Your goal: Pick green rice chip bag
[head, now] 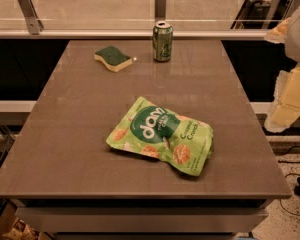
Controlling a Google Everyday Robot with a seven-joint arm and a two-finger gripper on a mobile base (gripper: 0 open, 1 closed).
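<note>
The green rice chip bag [162, 143] lies flat near the middle of the worktop [65, 149], untouched. The pale arm [296, 44] comes down at the right edge of view. Its pincer [285, 109] hangs beyond the worktop's right side, well apart from the bag; it is open.

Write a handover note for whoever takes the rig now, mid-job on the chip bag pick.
Gripper: at the right edge of the view, beyond the table's right side, not touching the bag.
Bag: lying flat near the middle of the table, label up, nothing on it.
Can, upright, and sponge: at the far edge, well apart from the bag.
Done: nothing yet; the bag is not grasped.
Left: bring the gripper over the bag, grasp it, lift it.
</note>
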